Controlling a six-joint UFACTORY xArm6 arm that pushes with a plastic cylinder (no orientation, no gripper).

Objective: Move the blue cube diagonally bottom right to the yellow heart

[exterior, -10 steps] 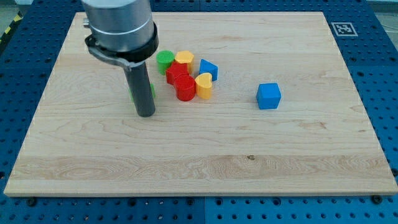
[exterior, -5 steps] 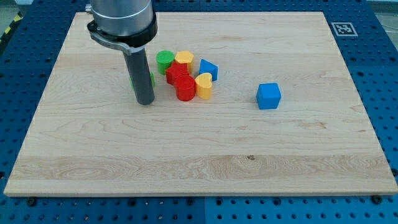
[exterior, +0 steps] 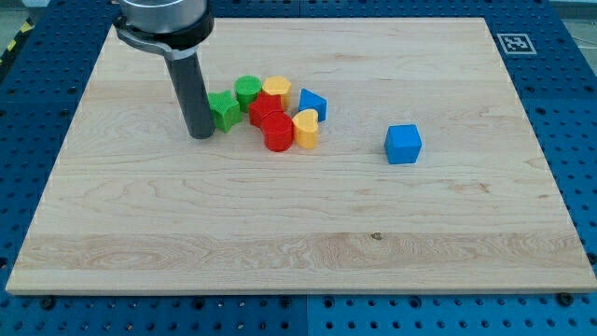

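Green star block (exterior: 222,109) is just right of the rod, whose tip (exterior: 201,135) holds nothing, left of the yellow heart (exterior: 305,128) and far from the blue cube (exterior: 403,144).

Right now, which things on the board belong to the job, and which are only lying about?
For the job:
- blue cube
- yellow heart
- my tip, left of the cluster

Only lying about:
- green star
- green cylinder
- yellow hexagon
- two red blocks
- blue wedge

Pale grained wooden board (exterior: 298,233), glossy blue cube (exterior: 403,145)
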